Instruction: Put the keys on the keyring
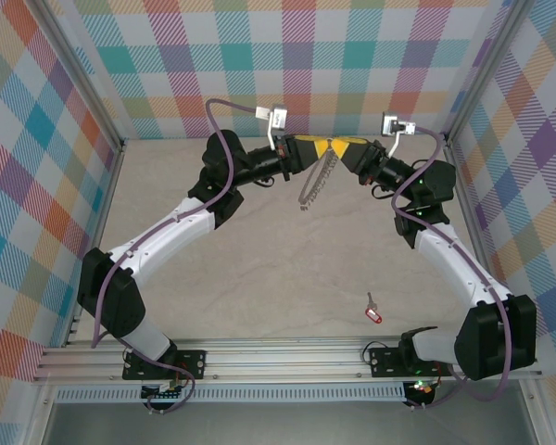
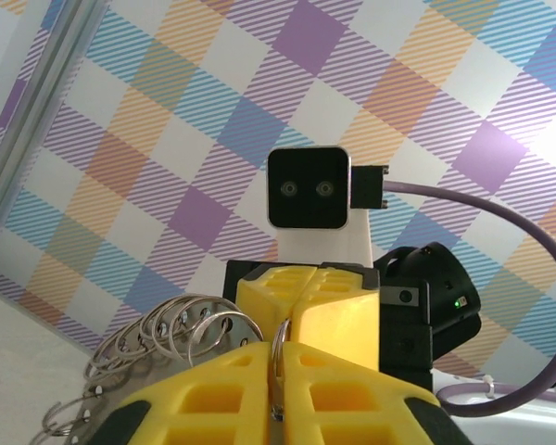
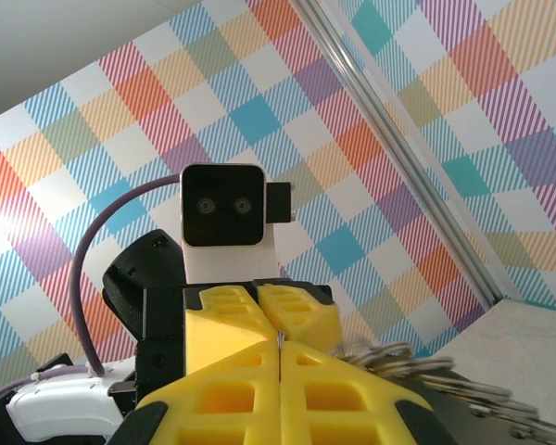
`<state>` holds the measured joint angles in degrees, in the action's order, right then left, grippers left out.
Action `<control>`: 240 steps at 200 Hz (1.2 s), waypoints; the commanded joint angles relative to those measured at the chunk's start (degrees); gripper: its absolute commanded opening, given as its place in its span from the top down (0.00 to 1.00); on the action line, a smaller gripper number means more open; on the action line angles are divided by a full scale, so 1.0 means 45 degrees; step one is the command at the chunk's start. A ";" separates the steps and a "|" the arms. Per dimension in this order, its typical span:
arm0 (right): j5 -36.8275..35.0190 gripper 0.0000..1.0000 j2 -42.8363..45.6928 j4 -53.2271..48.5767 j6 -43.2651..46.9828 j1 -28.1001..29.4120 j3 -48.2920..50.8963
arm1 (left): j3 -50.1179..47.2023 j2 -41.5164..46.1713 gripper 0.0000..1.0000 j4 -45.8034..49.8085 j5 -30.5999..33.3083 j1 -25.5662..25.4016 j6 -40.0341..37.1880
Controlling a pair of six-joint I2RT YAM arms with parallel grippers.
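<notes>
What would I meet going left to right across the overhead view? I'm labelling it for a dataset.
left arm's base → left gripper → right gripper → red-headed key → right arm's elbow. The keyring is left out: it hangs where both shut grippers pinch it.

A pale beige worktop [image 1: 259, 297] with a faint mottled grain is closed in on its left, far and right sides by walls [image 1: 287, 65] covered in a checked pattern of pink, teal, orange, purple and yellow squares. Silver metal posts [image 1: 91, 88] rise along the two far corners where the walls meet, slanting outward toward the top of the overhead view. Ribbed aluminium rails [image 1: 287, 357] run from left to right along the near edge, and a flat grey strip [image 1: 287, 422] lies just nearer than them.
</notes>
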<state>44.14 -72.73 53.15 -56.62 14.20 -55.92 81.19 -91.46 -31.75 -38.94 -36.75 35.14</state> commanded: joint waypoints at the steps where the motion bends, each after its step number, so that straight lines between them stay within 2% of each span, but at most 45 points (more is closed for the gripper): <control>1: -0.0043 1.00 -0.0012 0.0757 -0.0144 0.0072 0.0005 | 0.0465 -0.0094 0.96 -0.0490 -0.0155 -0.0085 -0.0089; 10: -0.0024 1.00 0.0005 0.0633 -0.0113 0.0090 0.0005 | 0.0489 -0.0108 1.00 -0.0429 -0.0174 -0.0088 -0.0132; 28: -0.0009 1.00 0.0095 0.0133 0.0073 0.0089 -0.0034 | 0.0563 -0.0091 1.00 -0.0146 -0.0231 -0.0094 -0.0396; 53: -0.0173 0.58 0.0608 -0.1584 0.0943 0.0015 -0.0083 | 0.0858 0.0044 1.00 0.1057 -0.0432 -0.0081 -0.1512; 61: -0.0195 0.53 0.0838 -0.2212 0.1315 -0.0082 -0.0093 | 0.0968 0.0116 1.00 0.1617 -0.0501 -0.0071 -0.2042; 73: -0.0177 0.49 0.1184 -0.2949 0.1738 -0.0264 -0.0112 | 0.1243 0.0214 1.00 0.2605 -0.0734 -0.0055 -0.2956; 109: 0.0527 0.48 0.1907 -0.5064 0.2788 -0.0804 -0.0504 | 0.2488 0.0190 1.00 0.5999 -0.1745 0.0022 -0.5841; 143: 0.1712 0.52 0.2136 -0.6791 0.4130 -0.0948 -0.1184 | 0.3562 -0.0024 1.00 0.8189 -0.2550 0.0174 -0.7527; 191: 0.3513 0.57 0.1891 -0.7777 0.4965 -0.0947 -0.1845 | 0.5005 -0.0680 1.00 1.0331 -0.3763 0.0210 -0.8683; 240: 0.4161 0.65 0.1699 -0.7423 0.4685 -0.0927 -0.1774 | 0.5337 -0.0935 1.00 1.0480 -0.4202 0.0208 -0.8779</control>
<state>59.42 -64.51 19.11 -36.49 10.17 -62.70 103.02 -95.48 14.59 -54.87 -36.21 -2.63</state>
